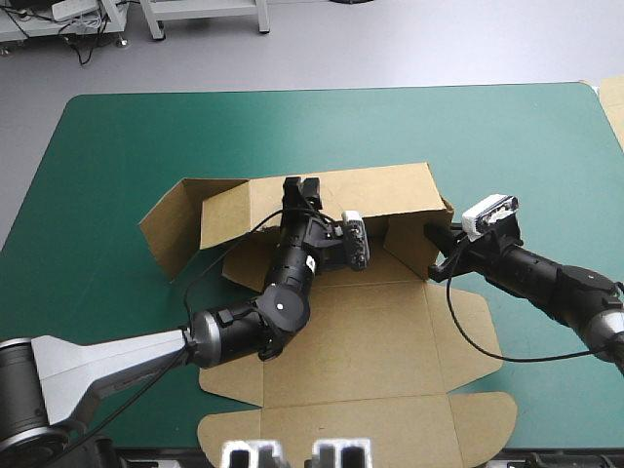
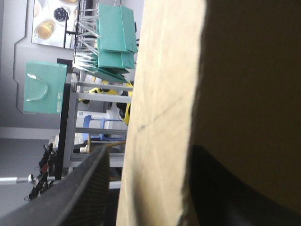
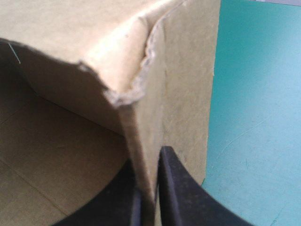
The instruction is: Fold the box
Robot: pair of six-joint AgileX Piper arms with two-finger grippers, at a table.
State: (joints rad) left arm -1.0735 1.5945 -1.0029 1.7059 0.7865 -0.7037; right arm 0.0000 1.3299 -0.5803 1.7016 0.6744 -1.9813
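Observation:
The brown box (image 1: 361,331) lies mid-table with its floor flat and its far wall (image 1: 341,195) raised. My left gripper (image 1: 302,185) straddles the top of that far wall. In the left wrist view the brown board (image 2: 160,94) stands between its two black fingers (image 2: 75,197), which are apart, with a sliver of room showing beside one. My right gripper (image 1: 436,237) is at the box's right corner. In the right wrist view it (image 3: 149,188) is shut on the thin side wall (image 3: 183,94), just under a torn corner (image 3: 127,94).
A loose flap (image 1: 171,224) sticks out at the box's far left. The lid and its tabs (image 1: 361,429) lie flat toward the near table edge. More pale board (image 1: 614,102) shows at the table's far right edge. Bare teal-green cover (image 1: 117,146) surrounds the box.

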